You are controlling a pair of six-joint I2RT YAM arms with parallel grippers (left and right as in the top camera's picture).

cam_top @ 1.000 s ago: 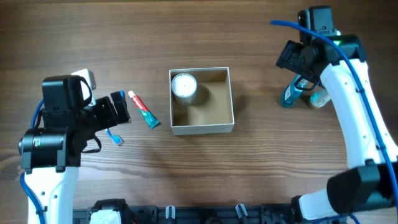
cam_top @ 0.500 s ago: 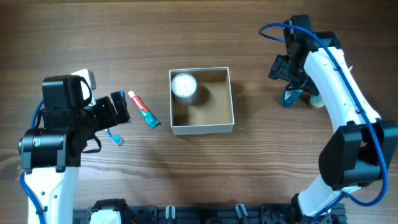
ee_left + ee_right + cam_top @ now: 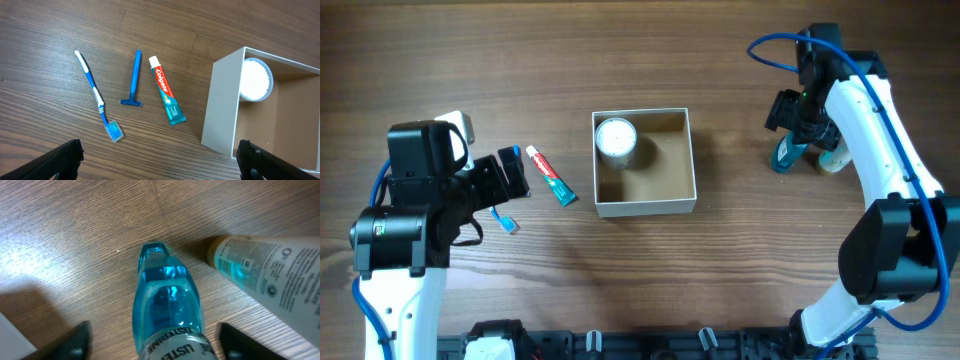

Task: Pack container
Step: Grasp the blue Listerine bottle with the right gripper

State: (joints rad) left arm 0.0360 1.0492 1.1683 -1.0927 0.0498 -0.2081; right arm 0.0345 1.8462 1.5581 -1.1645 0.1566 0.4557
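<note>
The container (image 3: 646, 207) is a square white-walled box with a tan inside, at the table's middle; a small round white jar (image 3: 616, 139) stands in its far left corner. It also shows in the left wrist view (image 3: 220, 107), with the jar (image 3: 256, 80). My left gripper (image 3: 510, 176) is open and empty above a toothbrush (image 3: 97, 97), a blue razor (image 3: 134, 80) and a toothpaste tube (image 3: 166, 90). My right gripper (image 3: 160, 342) is open, its fingers on either side of a blue mouthwash bottle (image 3: 167, 300) standing on the table.
A white bottle with a tan cap (image 3: 270, 277) stands just right of the mouthwash bottle, also seen overhead (image 3: 834, 160). The toothpaste tube (image 3: 551, 176) lies between my left gripper and the container. The table is dark wood.
My right arm has swung and shifted slightly over the mouthwash bottle. The left arm and all the objects have not moved.
</note>
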